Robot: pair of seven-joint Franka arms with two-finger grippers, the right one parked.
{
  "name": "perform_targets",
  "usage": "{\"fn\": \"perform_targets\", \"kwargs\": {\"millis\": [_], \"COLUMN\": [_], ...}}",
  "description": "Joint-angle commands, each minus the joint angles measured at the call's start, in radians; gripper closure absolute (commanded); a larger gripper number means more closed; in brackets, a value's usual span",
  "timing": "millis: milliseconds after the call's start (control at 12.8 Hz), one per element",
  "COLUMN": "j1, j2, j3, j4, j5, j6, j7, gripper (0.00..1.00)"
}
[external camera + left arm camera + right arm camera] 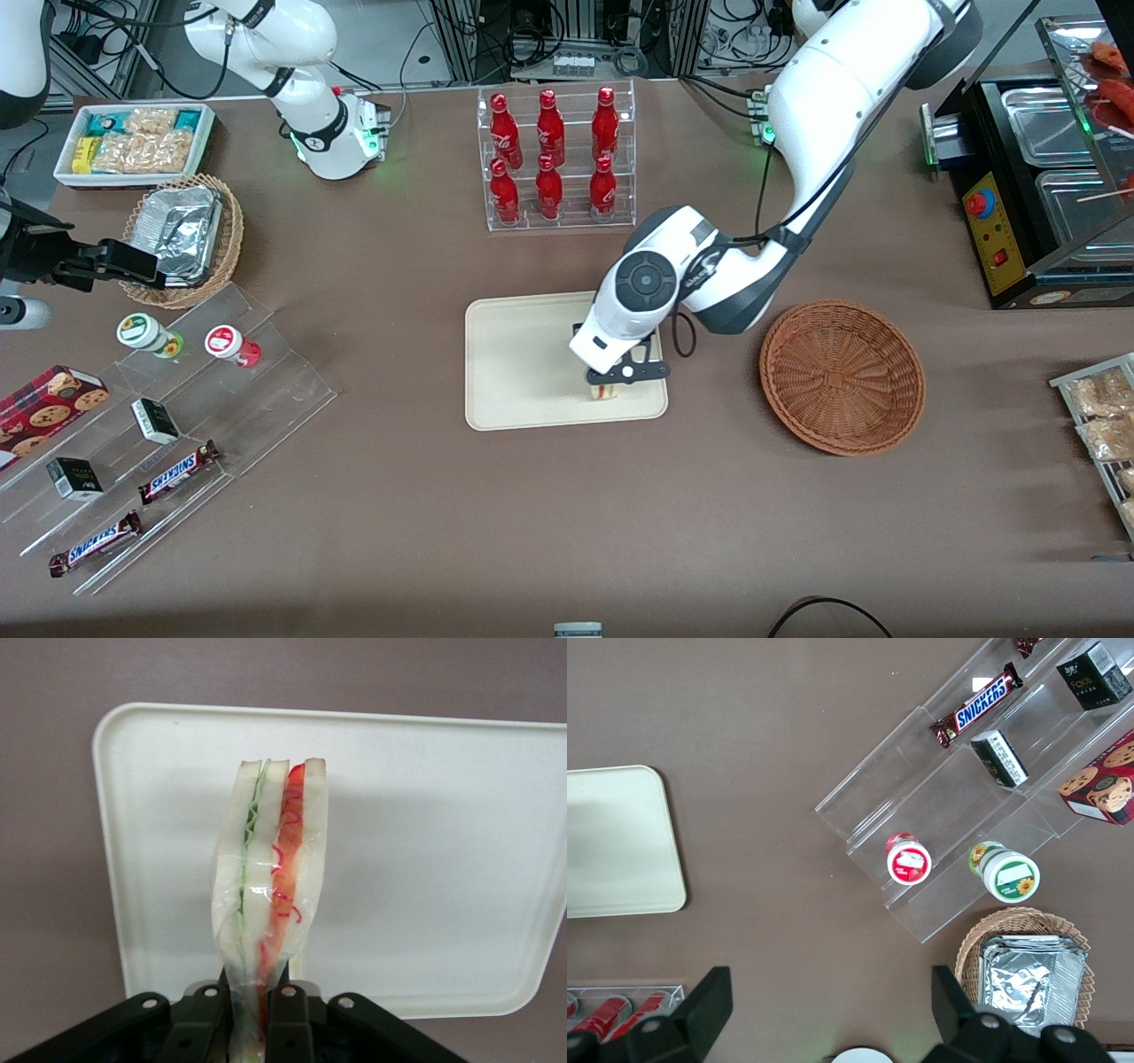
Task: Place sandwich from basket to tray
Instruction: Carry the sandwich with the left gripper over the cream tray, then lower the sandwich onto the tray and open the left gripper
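Note:
My gripper (611, 379) hangs over the cream-beige tray (514, 363), near the tray edge closest to the front camera. It is shut on the sandwich (270, 881), a plastic-wrapped wedge of white bread with green and red filling, held by its narrow end. The sandwich also shows just under the fingers in the front view (605, 391). It hangs over the tray (425, 859); I cannot tell whether it touches it. The reddish-brown wicker basket (842, 377) stands empty beside the tray, toward the working arm's end of the table.
A clear rack of red bottles (556, 158) stands farther from the front camera than the tray. A clear stepped shelf (168, 425) with snack bars and cups, a tan basket with foil containers (182, 239) and a white bin of snacks (133, 142) lie toward the parked arm's end.

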Motion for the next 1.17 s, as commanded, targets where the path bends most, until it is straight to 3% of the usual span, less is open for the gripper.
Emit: {"fn": "perform_targets", "kwargs": {"millis": [0,468,1091], "j1": [-0.037,-0.081,-0.090], "j2": [0.057,0.133,0.152], "j3": [0.003,0.003,0.003], "j4": [0.072,0.117,0.135], "j5": [0.027,0.119,0.125], "j6": [-0.009,-0.007,-0.004], "j7": [-0.039,-0.136,-0.179], "gripper": [1.00,1.00,1.00]}}
